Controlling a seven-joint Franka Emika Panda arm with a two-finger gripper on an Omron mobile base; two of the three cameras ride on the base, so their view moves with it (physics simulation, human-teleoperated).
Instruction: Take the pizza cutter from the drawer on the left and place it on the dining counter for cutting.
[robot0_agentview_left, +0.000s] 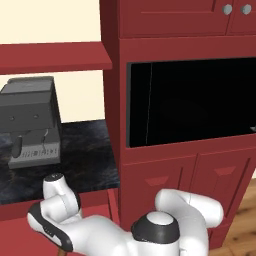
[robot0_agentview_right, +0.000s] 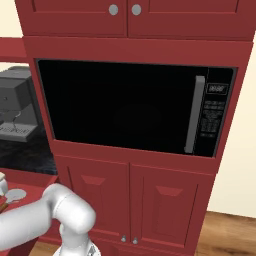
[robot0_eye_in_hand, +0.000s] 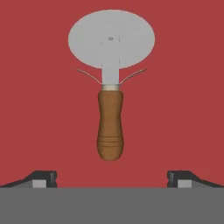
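Pincer (robot0_eye_in_hand: 112, 179) spread to its widest, holding nothing: in the hand view its two dark fingertips (robot0_eye_in_hand: 41, 178) rise at the far left and far right of the lower edge, well apart from each other and touching no object. Between them, and above them in that view, the pizza cutter (robot0_eye_in_hand: 110, 87) lies flat on the dark-red floor of the drawer (robot0_eye_in_hand: 183, 109). Its brown wooden handle points toward the pincer, ending just short of the line between the fingertips; its round grey wheel lies at the far end, away from the pincer. Handle and wheel sit on the midline of the open jaws.

Arm posture: in the left base view the white arm (robot0_agentview_left: 160, 225) folds low across the bottom of the frame, its wrist links reaching down to the left, in front of the black counter (robot0_agentview_left: 85, 160) that carries a grey coffee machine (robot0_agentview_left: 32, 120). A black microwave (robot0_agentview_right: 135, 105) sits in the red cabinet tower to the right.
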